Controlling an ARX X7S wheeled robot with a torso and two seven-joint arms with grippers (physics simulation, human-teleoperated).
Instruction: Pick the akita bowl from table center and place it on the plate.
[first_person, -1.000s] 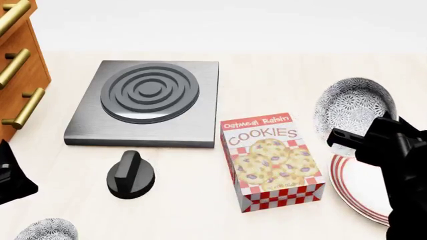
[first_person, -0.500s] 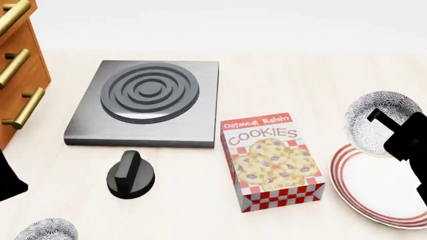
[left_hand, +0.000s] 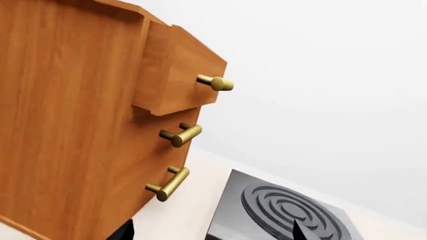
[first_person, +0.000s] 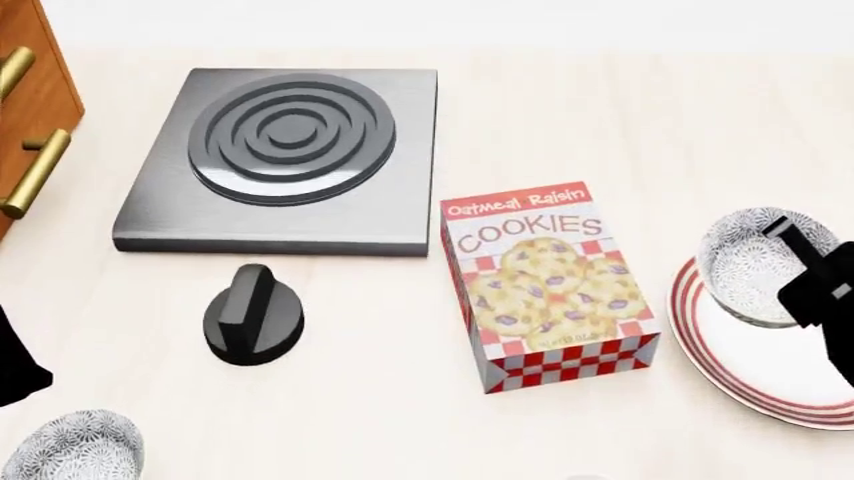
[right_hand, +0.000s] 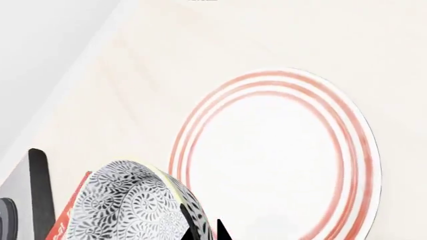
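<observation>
The speckled akita bowl (first_person: 754, 262) hangs over the far left rim of the plate (first_person: 747, 375), a wide white one with red rings. My right gripper (first_person: 790, 250) is shut on the bowl's rim. In the right wrist view the bowl (right_hand: 127, 205) is tilted with its patterned outside showing, and the gripper (right_hand: 203, 233) pinches its edge beside the plate (right_hand: 280, 155). Whether the bowl touches the plate I cannot tell. My left gripper (left_hand: 210, 235) is open and empty, near the wooden drawers.
A cookie box (first_person: 550, 290) stands just left of the plate. A grey burner plate (first_person: 283, 160) and a black knob (first_person: 254, 315) lie further left. Wooden drawers (first_person: 27, 110) stand at the far left, and a second speckled bowl (first_person: 74, 450) sits at the near left.
The right gripper carried the bowl rightward and down, from beyond the plate to over its far rim. The head view has shifted, so the table's things sit higher in the picture.
</observation>
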